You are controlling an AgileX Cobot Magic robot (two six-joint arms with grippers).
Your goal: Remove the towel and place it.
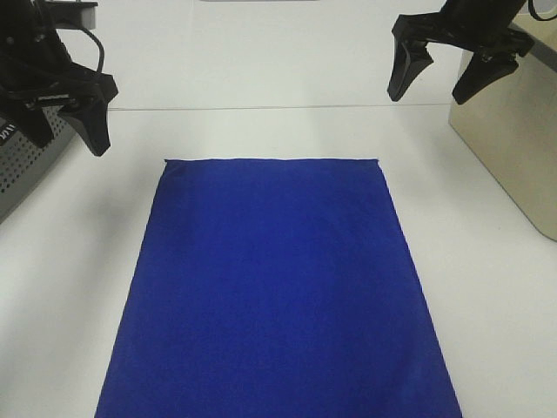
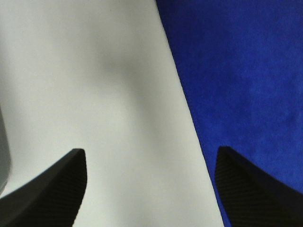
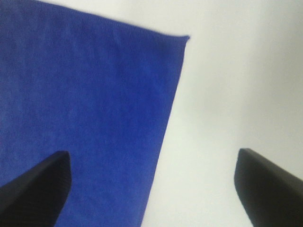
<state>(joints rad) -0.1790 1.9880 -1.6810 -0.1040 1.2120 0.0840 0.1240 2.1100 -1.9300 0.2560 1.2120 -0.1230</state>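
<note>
The royal-blue towel lies spread flat in the middle of the white table, its far edge straight and its near end running out of the exterior view. My left gripper hovers open above the table beyond the towel's far left corner. In the left wrist view the left gripper holds nothing, with the towel beside one finger. My right gripper hangs open beyond the far right corner. Seen from its own wrist, the right gripper is empty above the towel corner's side edge.
A beige box stands at the right edge of the table. A grey perforated case sits at the left edge, under the left arm. Bare white table surrounds the towel on both sides.
</note>
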